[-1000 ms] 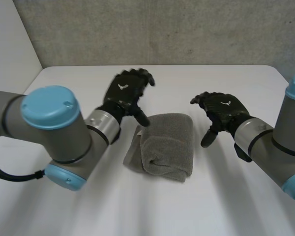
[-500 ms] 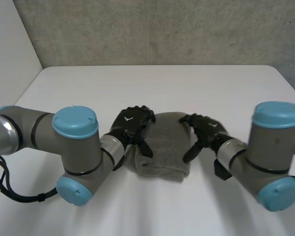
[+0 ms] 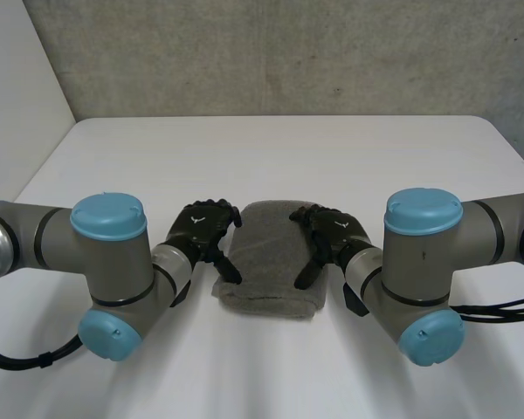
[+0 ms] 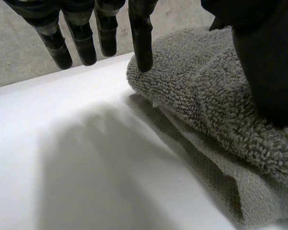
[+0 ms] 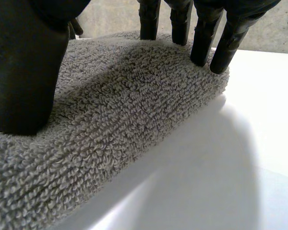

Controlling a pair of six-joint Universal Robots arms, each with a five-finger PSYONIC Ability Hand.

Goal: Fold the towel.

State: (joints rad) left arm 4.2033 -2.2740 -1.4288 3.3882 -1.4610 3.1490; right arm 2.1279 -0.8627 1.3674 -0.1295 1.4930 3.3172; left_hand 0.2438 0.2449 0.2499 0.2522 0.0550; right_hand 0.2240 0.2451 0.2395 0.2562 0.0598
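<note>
Thick grey terry towel (image 3: pixel 266 271) sits mid-table on the white table (image 3: pixel 271 148), towards the near side, already folded into a compact multi-layer bundle. Black left hand (image 3: pixel 201 231) is on its left edge and black right hand (image 3: pixel 332 237) on its right part. Both have straight fingers & thumb pressing down, no pinch. Looks approx. done: prob. only flattening and letting go left.

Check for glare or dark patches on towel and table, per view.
Head view: white table evenly lit, no glare; folded grey terry towel evenly lit too. Left wrist view: the towel's upper fold darkens the layer beneath it. Right wrist view: table shadowed beside the towel's rounded fold, bright streak at the bottom.
</note>
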